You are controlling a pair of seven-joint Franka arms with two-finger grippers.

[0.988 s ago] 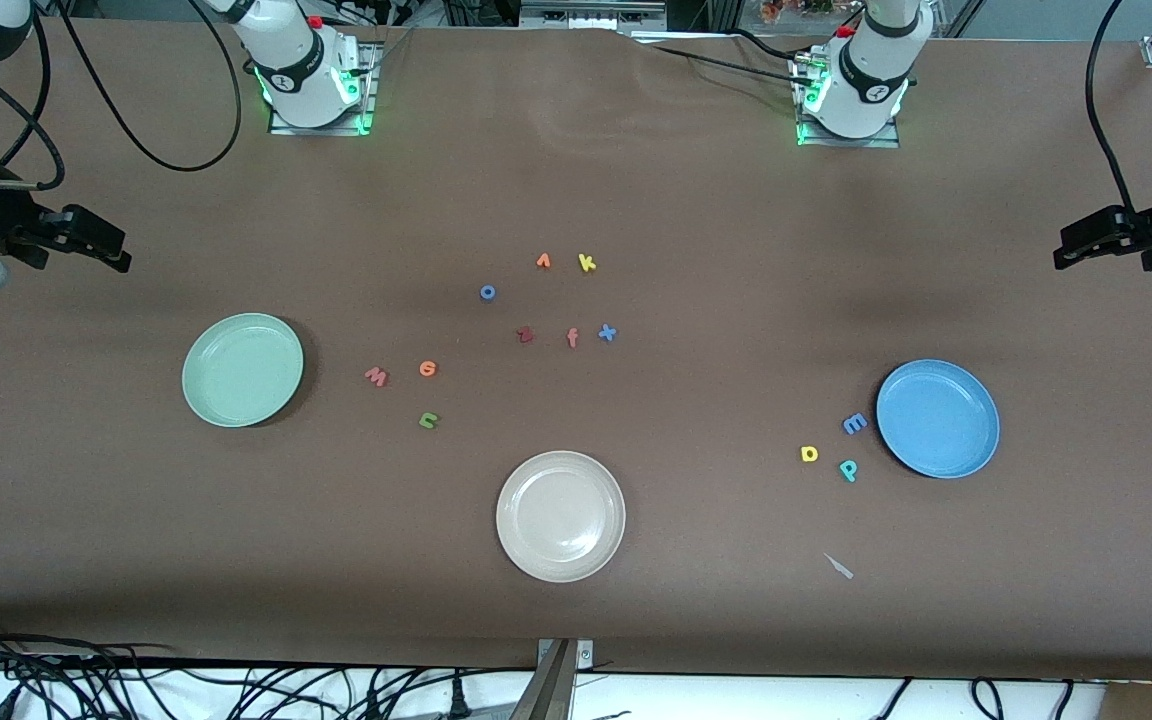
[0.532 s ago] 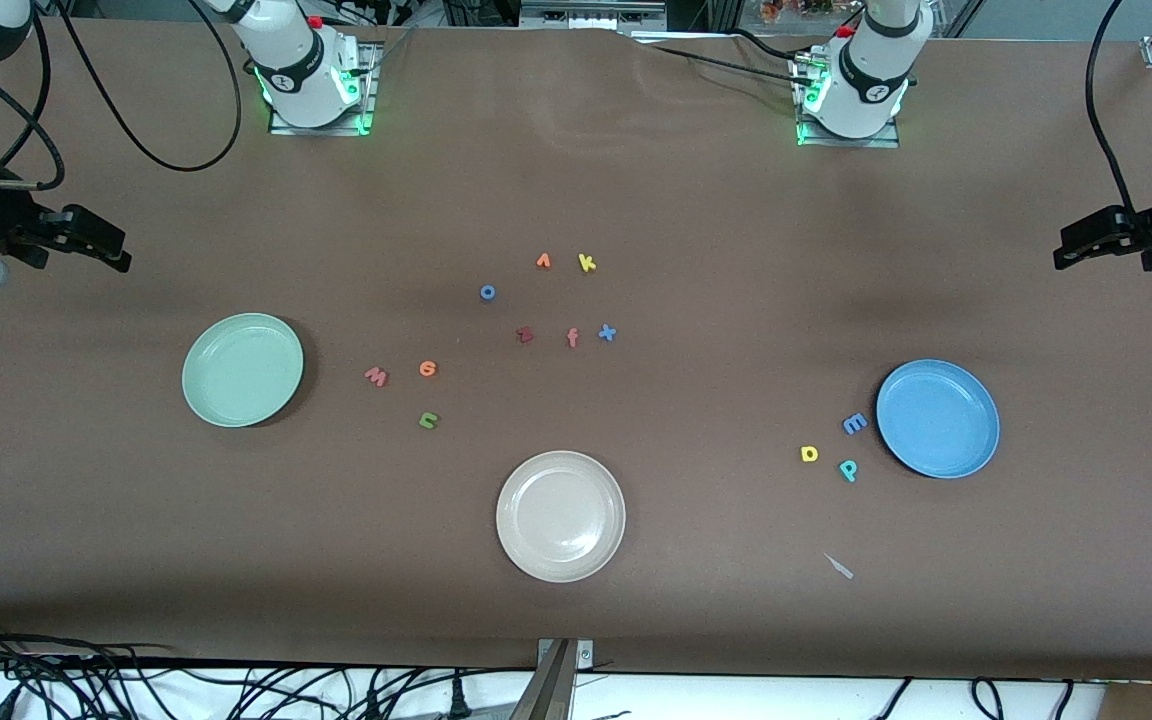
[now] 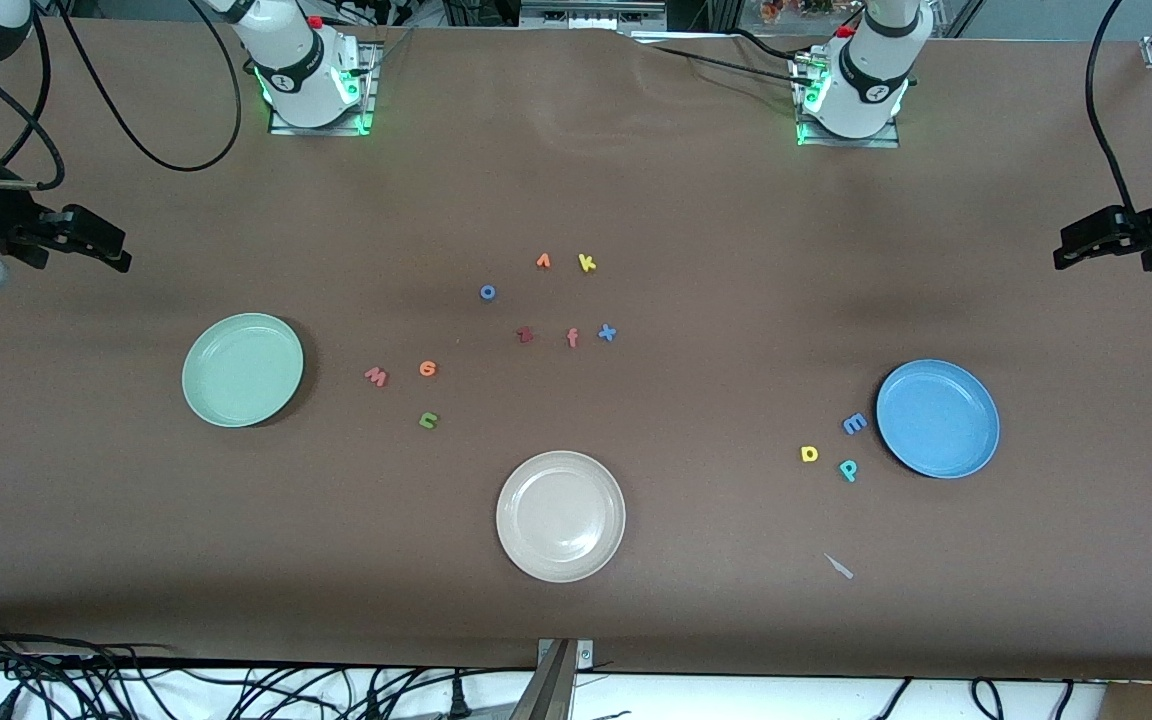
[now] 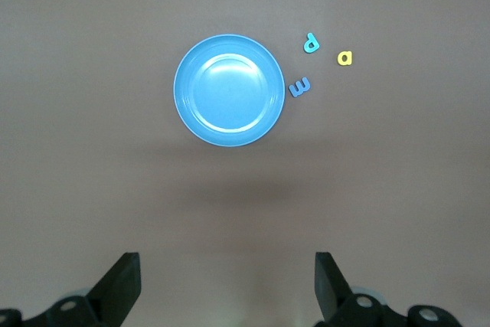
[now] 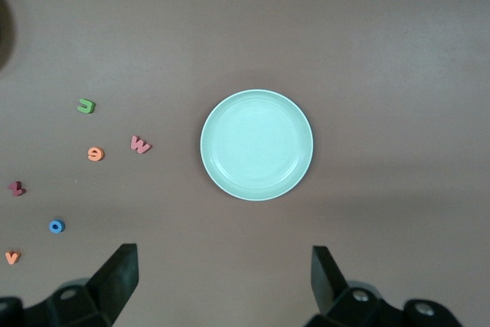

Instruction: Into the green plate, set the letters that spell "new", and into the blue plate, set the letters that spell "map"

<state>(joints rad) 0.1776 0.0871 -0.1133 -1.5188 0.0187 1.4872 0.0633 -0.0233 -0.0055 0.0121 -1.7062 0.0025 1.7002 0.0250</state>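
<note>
A brown worktop (image 3: 696, 200) fills the front view. The green plate (image 3: 242, 370) lies toward the right arm's end, the green n (image 3: 427, 420), orange e (image 3: 427, 369) and pink w (image 3: 376, 377) beside it. The blue plate (image 3: 937, 418) lies toward the left arm's end, the blue m (image 3: 854, 424) just beside it, yellow a (image 3: 809, 454) and teal p (image 3: 848, 469) near. Both arms wait.

Left wrist view: the left gripper (image 4: 226, 289) hangs over bare worktop, fingers released.

Right wrist view: the right gripper (image 5: 223, 285) likewise, fingers released.

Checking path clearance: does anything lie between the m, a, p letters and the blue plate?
Nothing visible does. The blue m, yellow a and teal p lie on bare table beside the blue plate, the m closest to its rim.
</note>
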